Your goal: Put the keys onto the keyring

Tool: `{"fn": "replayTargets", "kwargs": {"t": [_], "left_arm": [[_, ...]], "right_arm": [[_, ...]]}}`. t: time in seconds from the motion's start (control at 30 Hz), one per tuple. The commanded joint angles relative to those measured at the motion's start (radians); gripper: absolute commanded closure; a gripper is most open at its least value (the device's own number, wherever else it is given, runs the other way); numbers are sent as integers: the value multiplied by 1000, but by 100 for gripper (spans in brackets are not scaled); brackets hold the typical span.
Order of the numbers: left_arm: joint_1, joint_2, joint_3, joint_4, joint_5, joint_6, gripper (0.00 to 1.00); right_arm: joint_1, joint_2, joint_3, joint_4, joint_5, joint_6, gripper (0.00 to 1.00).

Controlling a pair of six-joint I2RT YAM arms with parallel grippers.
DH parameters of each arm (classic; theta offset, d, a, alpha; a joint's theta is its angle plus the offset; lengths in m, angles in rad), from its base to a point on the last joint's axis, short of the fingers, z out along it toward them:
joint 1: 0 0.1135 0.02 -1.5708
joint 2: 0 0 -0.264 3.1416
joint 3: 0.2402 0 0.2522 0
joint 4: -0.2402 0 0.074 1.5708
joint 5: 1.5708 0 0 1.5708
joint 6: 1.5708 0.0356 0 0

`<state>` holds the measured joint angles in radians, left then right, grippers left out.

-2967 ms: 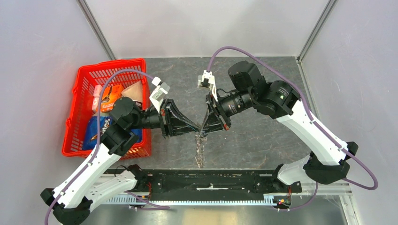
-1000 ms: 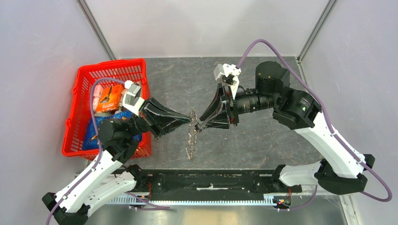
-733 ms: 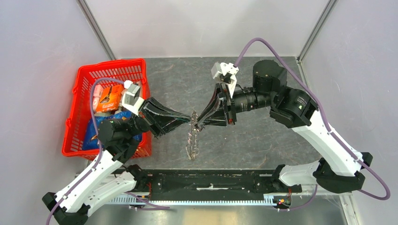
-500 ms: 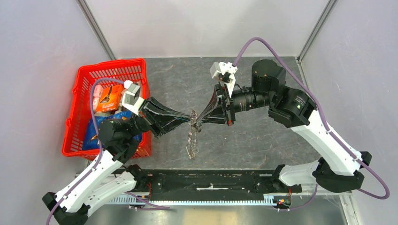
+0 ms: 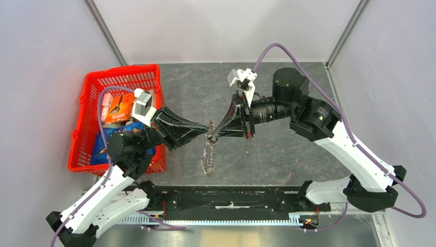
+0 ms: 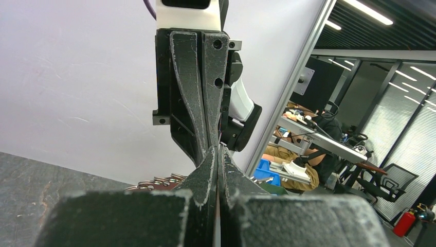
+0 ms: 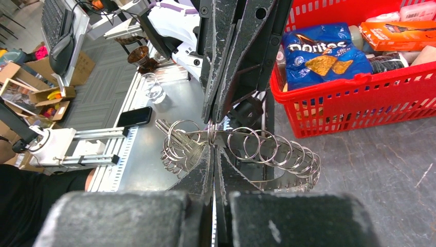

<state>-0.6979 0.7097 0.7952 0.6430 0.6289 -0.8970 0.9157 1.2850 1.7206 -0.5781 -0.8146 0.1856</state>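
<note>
The keyring is a metal band strung with many small silvery rings and hangs in the air over the table's middle. The left gripper and the right gripper meet tip to tip at its top, and both are shut on it. In the right wrist view the right gripper pinches the band of the keyring, with the left gripper's fingers coming down from above. In the left wrist view the left gripper is shut, with a few rings of the keyring beside it. The keys with a black head are hidden.
A red basket with snack packets stands at the table's left, close behind the left arm. The grey table ends at a black rail along the near edge. Light walls enclose the back and sides.
The right gripper has closed its jaws onto the keyring and shifted slightly left. The left gripper stayed shut but rose and turned, with the ring hanging from it.
</note>
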Motion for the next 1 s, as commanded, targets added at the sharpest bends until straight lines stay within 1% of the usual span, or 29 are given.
{"fn": "replayTargets", "kwargs": {"t": [0.0,0.17,0.2,0.23,0.3,0.37,0.4,0.97], "left_arm": [[-3,-11,13,86,-60,-14,98],[-4,-13,13,84,-64,-11,98],[-3,-15,13,84,-65,-10,98],[-3,-16,13,84,-64,-10,98],[-3,-16,13,84,-61,-10,98],[-3,-17,13,84,-59,-11,98],[-3,-18,13,84,-57,-11,98],[-3,-18,13,84,-52,-14,98]], "right_arm": [[9,-25,-30,56,-38,38,100],[11,-31,-34,61,-42,45,100],[11,-34,-33,62,-40,45,98],[11,-37,-30,58,-33,43,92],[11,-44,-25,54,-15,35,82],[11,-52,-17,51,-2,29,77],[11,-52,-8,45,1,27,76],[12,-7,71,49,14,22,75]]}}
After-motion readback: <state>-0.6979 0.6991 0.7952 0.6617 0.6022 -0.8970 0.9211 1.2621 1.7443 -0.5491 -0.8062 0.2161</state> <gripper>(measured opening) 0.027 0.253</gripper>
